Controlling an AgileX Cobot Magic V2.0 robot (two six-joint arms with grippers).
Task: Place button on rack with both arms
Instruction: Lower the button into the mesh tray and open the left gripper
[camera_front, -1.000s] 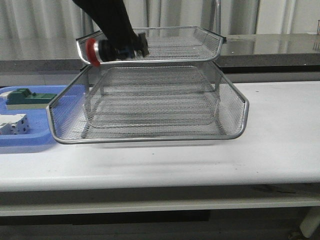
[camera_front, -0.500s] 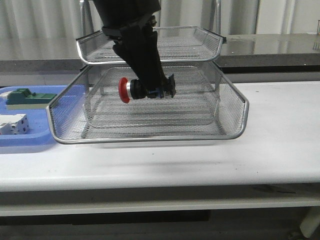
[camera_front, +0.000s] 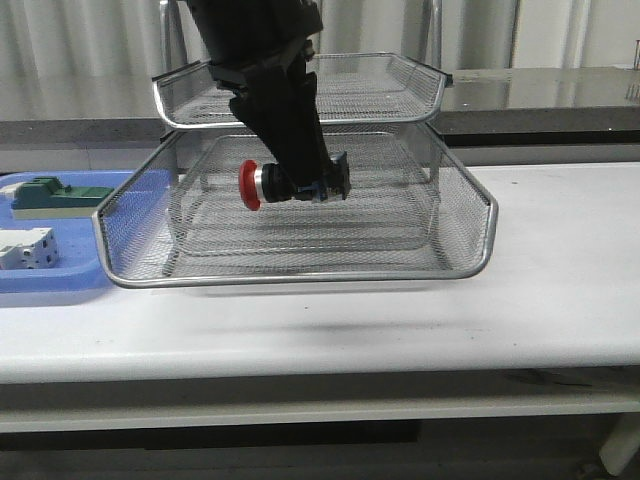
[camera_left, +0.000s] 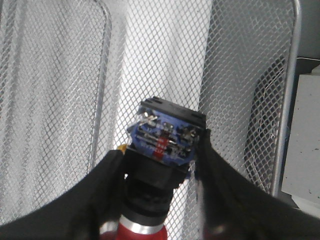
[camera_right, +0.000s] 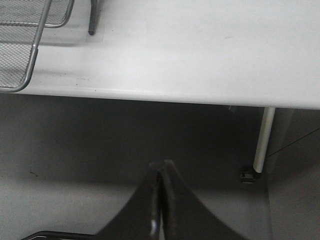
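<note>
The button (camera_front: 285, 184) has a red head pointing left and a blue-black rear block, and it lies sideways in my left gripper (camera_front: 322, 186), which is shut on it. It hangs inside the pulled-out tier of the silver wire-mesh rack (camera_front: 482, 215), below the top tier. In the left wrist view the black fingers (camera_left: 107, 177) clamp the button (camera_left: 167, 137) on both sides, with the left gripper (camera_left: 161, 150) over the rack mesh (camera_left: 50, 100). My right gripper (camera_right: 162, 167) is shut and empty, beyond the table edge (camera_right: 200, 95), and it does not show in the front view.
A blue tray (camera_front: 60, 285) at the left holds a green-topped block (camera_front: 55, 195) and a white terminal block (camera_front: 25, 250). The white table (camera_front: 560, 280) stretches right of the rack. A rack corner (camera_right: 20, 55) and a table leg (camera_right: 263, 140) show in the right wrist view.
The left arm brought the button down and to the right, from the top tier's front rim into the pulled-out tier. Over the last half second it barely shifted.
</note>
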